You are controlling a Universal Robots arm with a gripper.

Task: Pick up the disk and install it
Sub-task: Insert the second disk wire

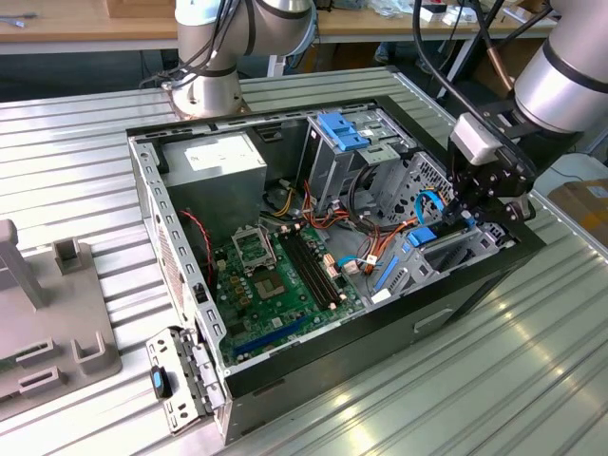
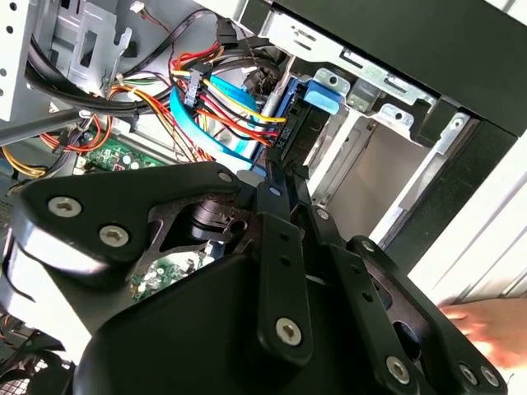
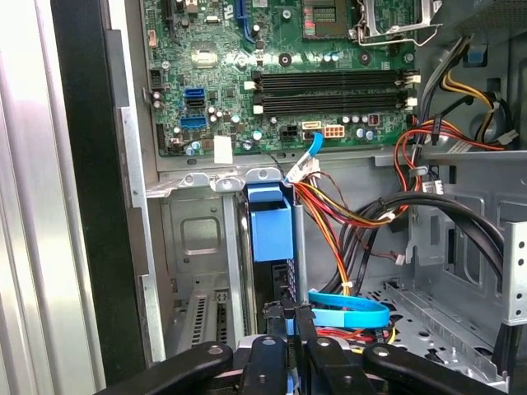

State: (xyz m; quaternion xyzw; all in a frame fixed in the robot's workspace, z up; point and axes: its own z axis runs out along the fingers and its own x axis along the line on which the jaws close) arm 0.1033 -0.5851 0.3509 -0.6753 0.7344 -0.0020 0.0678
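The disk [image 1: 452, 251] stands tilted on its edge in the lower front bay of the open computer case [image 1: 142, 190], at the exterior view's right. It is dark, with bright blue plastic rails. My gripper [image 1: 464, 217] hangs right over it. In the first wrist view the two black fingertips [image 3: 274, 317] close on the near edge of the disk [image 3: 277, 284], below its blue end tab [image 3: 270, 224]. The second wrist view shows my gripper [image 2: 286, 177] pinching the disk [image 2: 298, 127] just beneath that blue tab [image 2: 323, 92].
Red, yellow and blue cables [image 1: 380, 237] crowd beside the bay. The green motherboard [image 1: 275, 275] lies on the case floor, with a grey box bearing a white label [image 1: 217, 160] and a cage with a light-blue latch [image 1: 342, 128] behind it. A hand [image 2: 486, 321] rests outside the case.
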